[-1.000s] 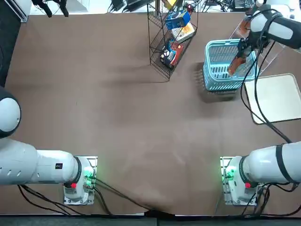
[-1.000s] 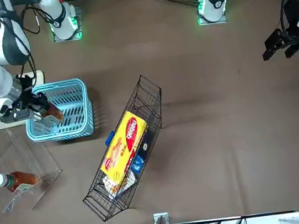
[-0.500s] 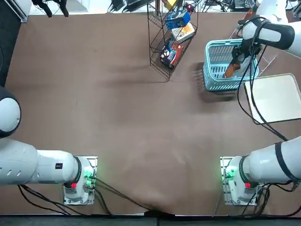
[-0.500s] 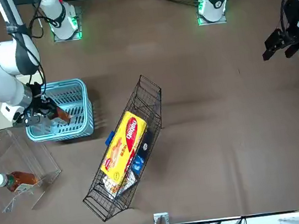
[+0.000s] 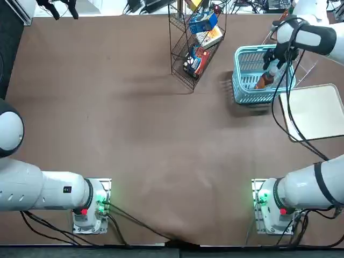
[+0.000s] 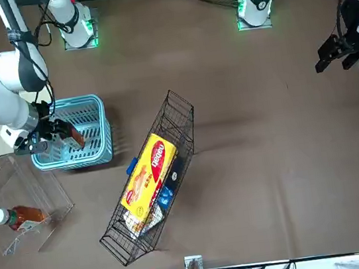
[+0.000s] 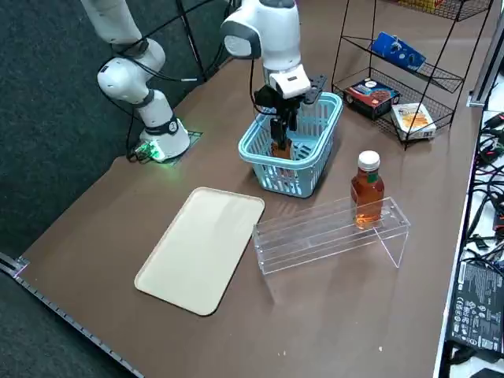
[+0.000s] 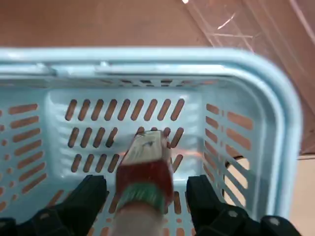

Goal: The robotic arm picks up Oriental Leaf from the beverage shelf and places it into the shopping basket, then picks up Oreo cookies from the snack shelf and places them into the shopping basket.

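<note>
light blue basket, amber bottle

light: even and bright over my table, no hard hotspots.
shadows: soft dark patches lie beside the wire shelf and the shopping basket in my top view.
glare: white glints streak the clear plastic stand at my wrist; green lamps glow at my base.
focus: at my wrist, the bottle blurs toward its near end; basket slots look sharper.
edges: my right gripper fingers sit dark and soft.
</note>
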Robot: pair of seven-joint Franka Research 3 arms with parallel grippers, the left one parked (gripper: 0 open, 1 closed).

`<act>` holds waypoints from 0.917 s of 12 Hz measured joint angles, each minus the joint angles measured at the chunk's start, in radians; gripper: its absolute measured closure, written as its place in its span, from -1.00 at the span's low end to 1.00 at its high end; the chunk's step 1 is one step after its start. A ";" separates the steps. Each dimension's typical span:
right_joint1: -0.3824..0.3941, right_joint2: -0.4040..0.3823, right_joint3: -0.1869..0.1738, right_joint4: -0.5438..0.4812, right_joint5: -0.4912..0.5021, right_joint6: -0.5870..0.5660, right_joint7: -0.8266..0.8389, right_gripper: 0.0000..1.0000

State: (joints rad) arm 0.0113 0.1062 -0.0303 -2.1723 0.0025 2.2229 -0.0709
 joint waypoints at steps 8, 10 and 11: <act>0.000 -0.090 0.000 0.254 0.000 -0.358 0.027 -1.00; 0.000 -0.136 -0.001 0.291 0.000 -0.414 0.027 -1.00; 0.000 -0.148 -0.001 0.296 0.000 -0.418 0.027 -1.00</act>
State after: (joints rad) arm 0.0113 -0.0421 -0.0312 -1.8763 0.0026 1.8047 -0.0437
